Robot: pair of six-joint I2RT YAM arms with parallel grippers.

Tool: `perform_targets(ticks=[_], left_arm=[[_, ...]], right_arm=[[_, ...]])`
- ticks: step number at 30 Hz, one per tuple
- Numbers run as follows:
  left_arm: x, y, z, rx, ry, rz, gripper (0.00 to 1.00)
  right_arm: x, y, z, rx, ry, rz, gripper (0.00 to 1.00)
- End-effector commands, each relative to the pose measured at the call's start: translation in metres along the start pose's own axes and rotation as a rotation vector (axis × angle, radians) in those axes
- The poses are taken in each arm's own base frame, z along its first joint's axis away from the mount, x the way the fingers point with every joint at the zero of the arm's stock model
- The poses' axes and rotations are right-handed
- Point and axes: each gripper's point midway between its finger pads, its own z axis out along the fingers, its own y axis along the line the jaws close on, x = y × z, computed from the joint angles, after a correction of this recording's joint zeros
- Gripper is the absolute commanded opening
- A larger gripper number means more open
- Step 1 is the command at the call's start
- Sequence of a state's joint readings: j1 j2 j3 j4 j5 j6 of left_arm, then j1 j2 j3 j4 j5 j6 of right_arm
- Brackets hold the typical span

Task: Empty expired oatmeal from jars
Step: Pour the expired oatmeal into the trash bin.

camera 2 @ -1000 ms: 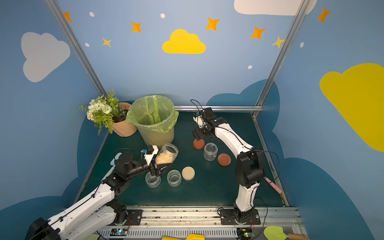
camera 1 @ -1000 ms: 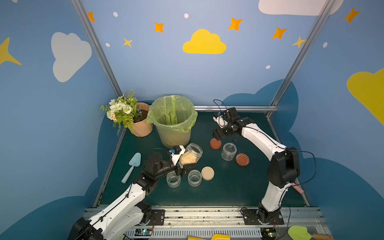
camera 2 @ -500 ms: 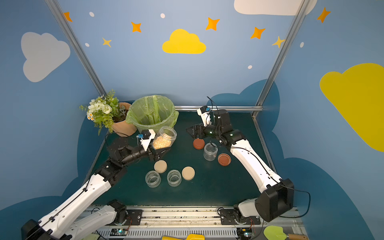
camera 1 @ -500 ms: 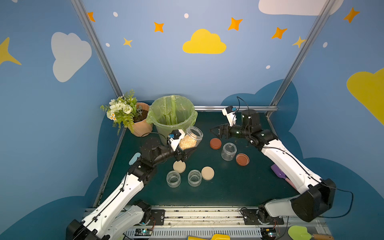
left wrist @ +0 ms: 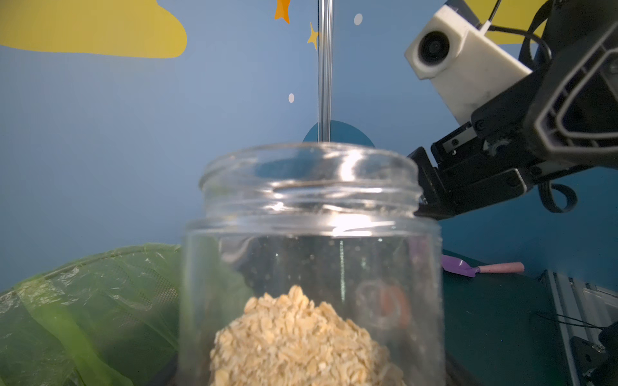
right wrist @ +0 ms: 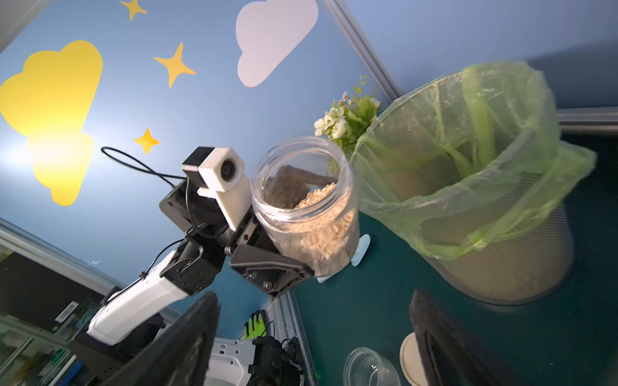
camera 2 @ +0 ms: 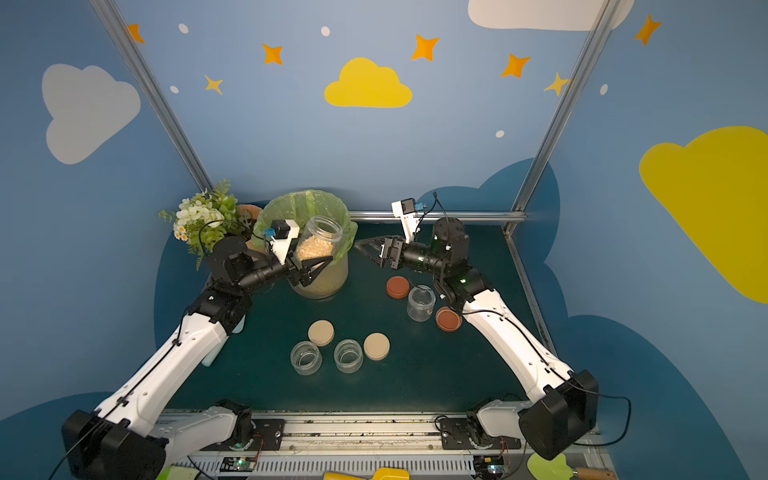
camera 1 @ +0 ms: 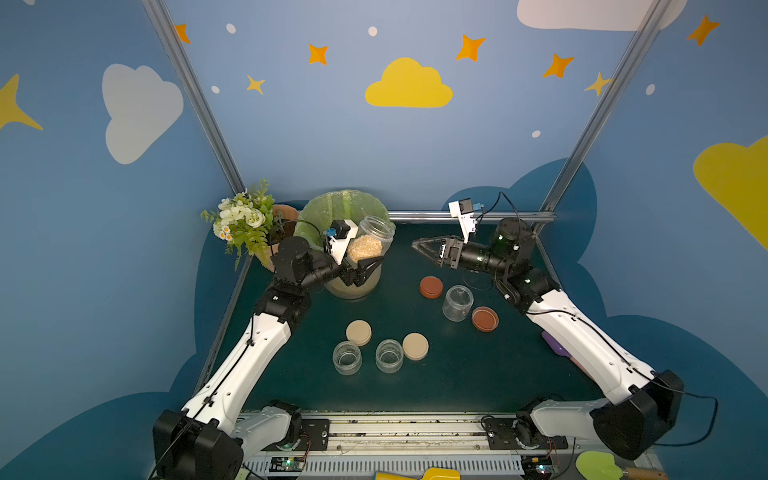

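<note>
My left gripper is shut on an open glass jar that is part-filled with tan oatmeal. It holds the jar raised and tilted just in front of the green-bagged bin. In the left wrist view the jar and the oatmeal fill the middle and hide the jaws. My right gripper hangs open and empty, level, a short way right of the jar and pointing at it. Three empty jars stand on the mat.
Two beige lids and two rust lids lie loose near the empty jars. A flower pot stands left of the bin. A purple trowel lies partly under the right arm.
The left arm has lifted the oatmeal jar up and back to the bin. The right arm has swung away from the rust lid and now points its open jaws at the jar.
</note>
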State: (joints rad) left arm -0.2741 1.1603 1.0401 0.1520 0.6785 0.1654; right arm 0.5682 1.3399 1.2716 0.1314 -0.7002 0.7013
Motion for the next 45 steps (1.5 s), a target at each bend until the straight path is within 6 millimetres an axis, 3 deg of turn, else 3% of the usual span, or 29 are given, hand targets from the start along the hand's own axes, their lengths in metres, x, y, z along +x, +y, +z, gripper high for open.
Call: perform_targets(ticks=[1,7,17,24,30,38,45], left_arm=[[-0.046,-0.005,-0.003,0.057,-0.125,0.058,0.03],[-0.047,-0.006,0.007,0.105,-0.135,0.033,0.03],[-0.041,0.003,0.013,0.112,-0.120,0.023,0.03],[-0.049,0.012,0.016,0.125,-0.130,0.010,0.03],[-0.050,0.017,0.020,0.134,-0.130,-0.004,0.03],[-0.050,0.026,0.024,0.141,-0.119,-0.034,0.03],[-0.051,0.024,0.025,0.163,-0.124,-0.040,0.03]], right_arm=[[-0.013,0.008,0.018,-0.041,-0.038,-0.005,0.90],[-0.022,-0.001,0.049,-0.032,-0.058,0.007,0.90],[-0.039,-0.004,0.082,-0.065,-0.056,0.002,0.90],[-0.034,-0.008,0.104,-0.084,-0.018,0.020,0.90],[-0.032,-0.009,0.112,-0.085,-0.012,0.014,0.90],[-0.021,0.017,0.112,-0.142,0.022,-0.085,0.90],[-0.012,0.024,0.118,-0.173,0.071,-0.113,0.90]])
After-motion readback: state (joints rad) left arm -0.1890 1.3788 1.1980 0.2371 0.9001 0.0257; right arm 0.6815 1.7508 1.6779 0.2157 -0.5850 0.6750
